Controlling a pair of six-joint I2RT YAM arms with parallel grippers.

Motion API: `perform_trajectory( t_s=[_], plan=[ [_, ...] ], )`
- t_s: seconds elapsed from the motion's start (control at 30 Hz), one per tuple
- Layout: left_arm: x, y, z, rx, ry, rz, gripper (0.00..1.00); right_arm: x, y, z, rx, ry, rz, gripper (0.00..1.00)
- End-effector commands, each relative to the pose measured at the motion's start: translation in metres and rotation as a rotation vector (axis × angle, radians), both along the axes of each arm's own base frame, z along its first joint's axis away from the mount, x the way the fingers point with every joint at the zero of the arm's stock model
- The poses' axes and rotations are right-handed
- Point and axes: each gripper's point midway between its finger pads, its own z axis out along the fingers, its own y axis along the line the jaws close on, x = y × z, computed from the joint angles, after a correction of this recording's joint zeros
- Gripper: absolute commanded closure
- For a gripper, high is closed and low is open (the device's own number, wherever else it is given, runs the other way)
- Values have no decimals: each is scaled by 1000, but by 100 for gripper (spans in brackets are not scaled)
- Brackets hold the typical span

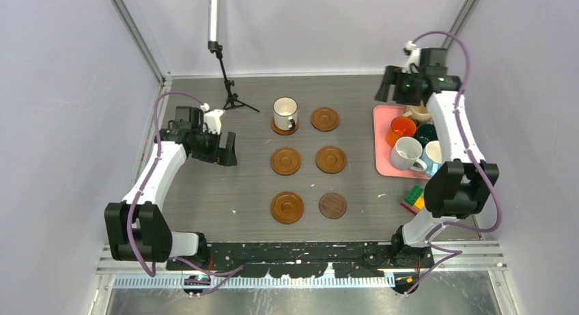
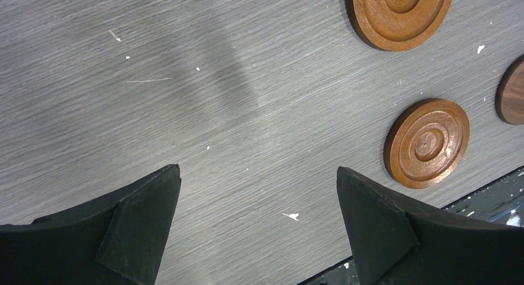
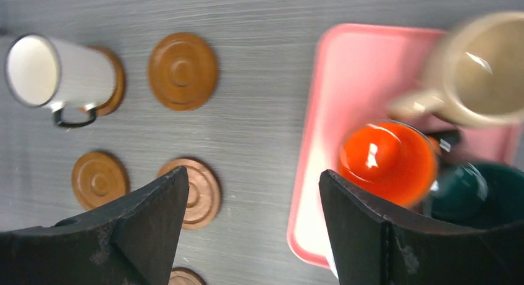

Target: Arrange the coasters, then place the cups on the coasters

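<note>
While my right gripper (image 3: 253, 177) hangs wide open and empty over the left edge of the pink tray (image 3: 352, 62), the orange cup (image 3: 386, 161) stands just right of my fingers (image 3: 371, 235); bare coasters (image 3: 183, 70) lie leftward; my left gripper (image 2: 258, 170), open and empty too, is well apart.

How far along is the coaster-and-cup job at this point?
Done: six coasters sit in a grid, and one white mug stands on the far left one. In hand: nothing; the right pincer is open by the pink tray. Left: five mugs on that tray.
</note>
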Motion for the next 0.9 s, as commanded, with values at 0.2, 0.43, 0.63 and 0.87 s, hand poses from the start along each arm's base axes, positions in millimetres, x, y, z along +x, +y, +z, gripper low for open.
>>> perform_trajectory(
  t_s=[0.2, 0.43, 0.63, 0.87],
  plan=[
    [15, -4, 15, -20, -76, -9, 0, -31, -134, 3, -13, 90, -562, 27],
    [16, -3, 16, -10, -78, -6, 0, 0, -152, -16, 32, 109, -721, 46],
    [16, -1, 16, 0, -84, 2, 0, 11, -157, -43, 9, 171, -758, 48],
    [16, 2, 16, 11, -91, 13, 0, 19, -153, -63, -28, 206, -749, 50]
  ],
)
